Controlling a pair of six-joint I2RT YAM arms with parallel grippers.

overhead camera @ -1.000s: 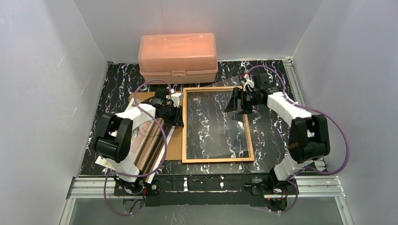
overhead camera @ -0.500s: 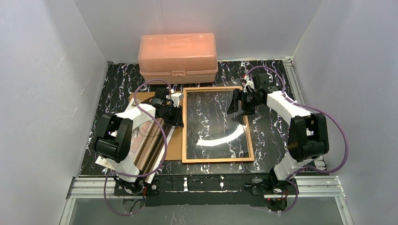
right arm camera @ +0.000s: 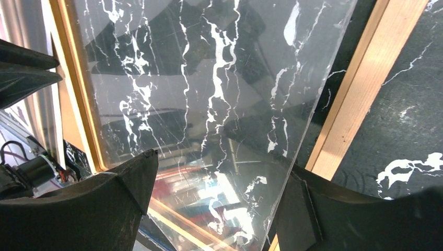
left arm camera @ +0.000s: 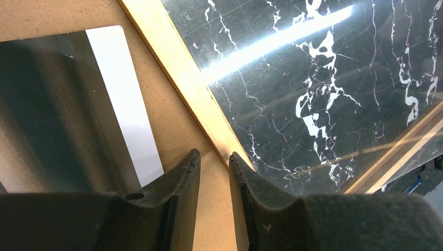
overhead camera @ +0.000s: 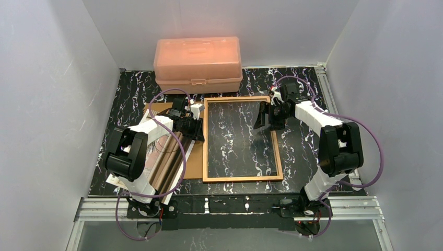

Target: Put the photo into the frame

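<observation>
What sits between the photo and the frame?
A bare strip of brown backing board separates the photo from the frame's wooden rail, clearest in the left wrist view.

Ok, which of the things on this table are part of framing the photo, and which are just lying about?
For the job: glossy striped beige-pink photo; thin orange-brown wooden frame; probably the clear transparent sheet and plain brown backing board.
Lying about: pink translucent plastic box at the back.

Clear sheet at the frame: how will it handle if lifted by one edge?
Probably light and somewhat bendy: the clear sheet shows only a hairline edge. Likely slippery and scratch-prone: glossy surface, strong glare, fine scratches visible.
</observation>
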